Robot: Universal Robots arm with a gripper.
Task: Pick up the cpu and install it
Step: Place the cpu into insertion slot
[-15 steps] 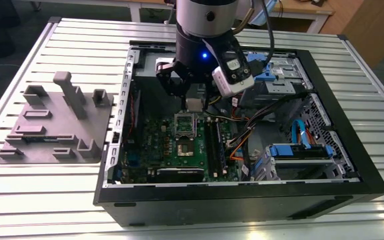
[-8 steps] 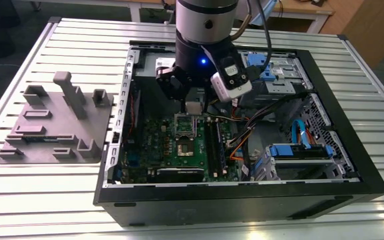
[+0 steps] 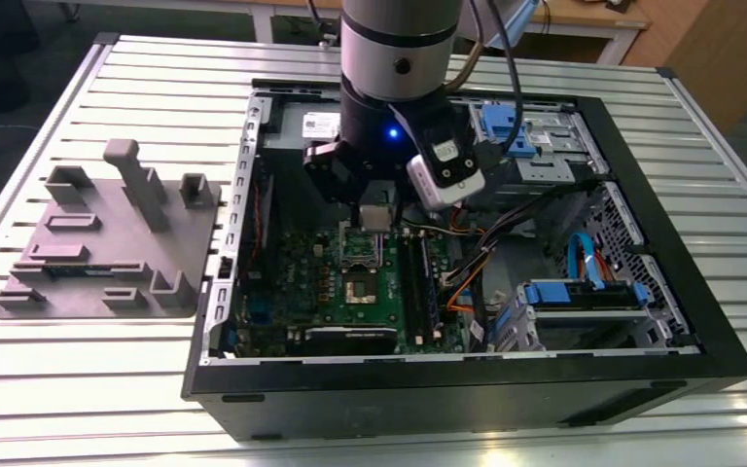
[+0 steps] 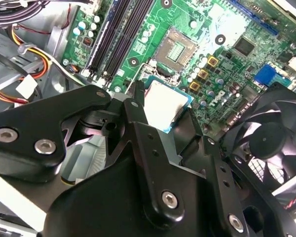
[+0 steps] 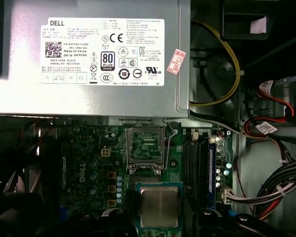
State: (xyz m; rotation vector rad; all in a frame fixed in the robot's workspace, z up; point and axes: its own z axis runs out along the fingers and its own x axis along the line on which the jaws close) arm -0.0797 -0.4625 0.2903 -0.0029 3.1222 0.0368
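- The arm (image 3: 397,58) enters at the upper centre of the exterior view and reaches down into the open computer case (image 3: 478,389). The case lies on its side on the slatted metal bench (image 3: 88,389).
- The hand (image 3: 376,212) is closed down to the width of the cpu (image 3: 376,220) and grips nothing else. In the second wrist view its black fingers (image 4: 137,106) bear on opposite edges of the chip.
- The cpu is a small square with a silver-gray top and a thin blue-green rim (the rim is plainest in both wrist views). It hangs level near the centre of the exterior view, above the green motherboard (image 3: 335,302) and not touching it.
- The socket (image 5: 145,148) stands open inside its metal frame, with the contact field exposed. The cpu hovers just beside it and is not yet seated.
- The memory slots (image 5: 200,158) are long dark channels running alongside the socket.
- The power supply (image 5: 89,59) is a gray box with a white label, beyond the socket's opened frame.
- The fan (image 4: 266,138) is black and sits near the hand at the board's edge.
- The fixture tray (image 3: 101,243) is gray, with upright pegs. It rests on the bench at the exterior view's left, right beside the case.
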